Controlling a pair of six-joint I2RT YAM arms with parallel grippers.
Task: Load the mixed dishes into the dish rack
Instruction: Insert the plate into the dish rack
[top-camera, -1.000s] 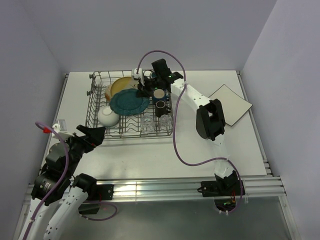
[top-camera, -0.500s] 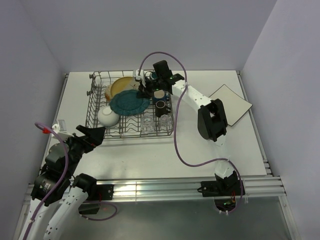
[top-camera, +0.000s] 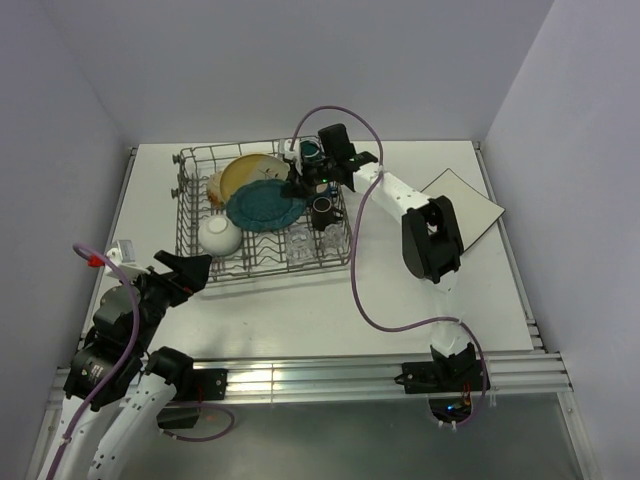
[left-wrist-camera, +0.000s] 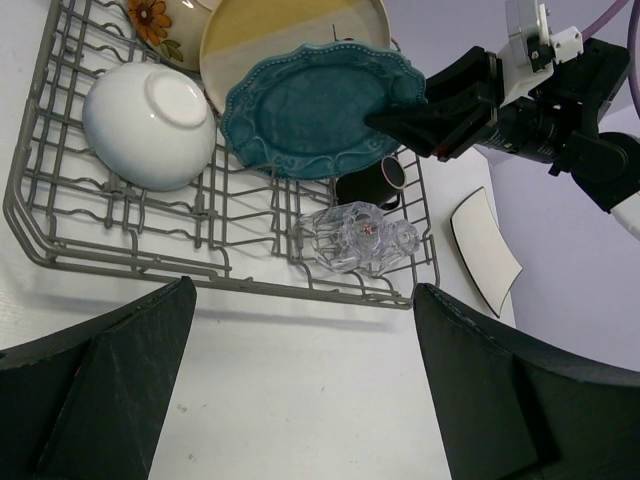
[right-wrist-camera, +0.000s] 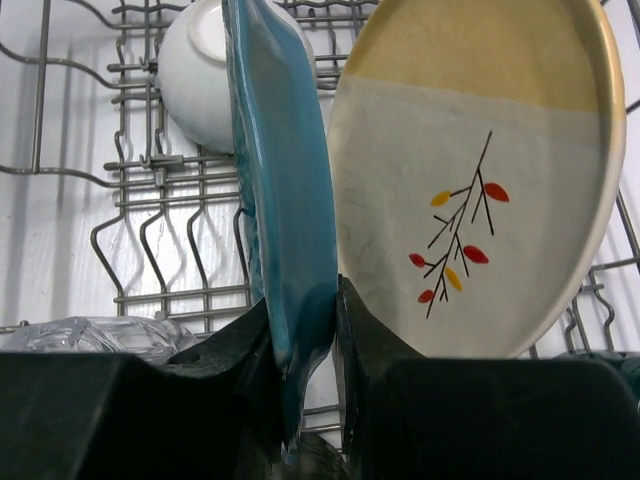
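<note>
The grey wire dish rack (top-camera: 270, 272) sits at the back left of the table. My right gripper (top-camera: 297, 185) is shut on the rim of the teal scalloped plate (top-camera: 262, 205), which stands tilted over the tines. In the right wrist view its fingers (right-wrist-camera: 365, 330) pinch that plate (right-wrist-camera: 285, 180) beside the yellow-cream leaf-sprig plate (right-wrist-camera: 470, 170). A white bowl (top-camera: 220, 234), a dark mug (top-camera: 323, 210) and clear glasses (top-camera: 300, 243) are in the rack. The white square plate (top-camera: 460, 208) lies on the table at right. My left gripper (left-wrist-camera: 302, 300) hangs open in front of the rack.
A floral dish (left-wrist-camera: 165, 20) leans at the rack's back left corner. The right arm's purple cable (top-camera: 352, 270) loops along the rack's right side. Side walls close in the table left and right, and a metal rail (top-camera: 330, 375) runs along the near edge.
My right gripper has moved right and back with the teal plate in its grip, and the rack has shifted slightly with it. The left arm has not moved.
</note>
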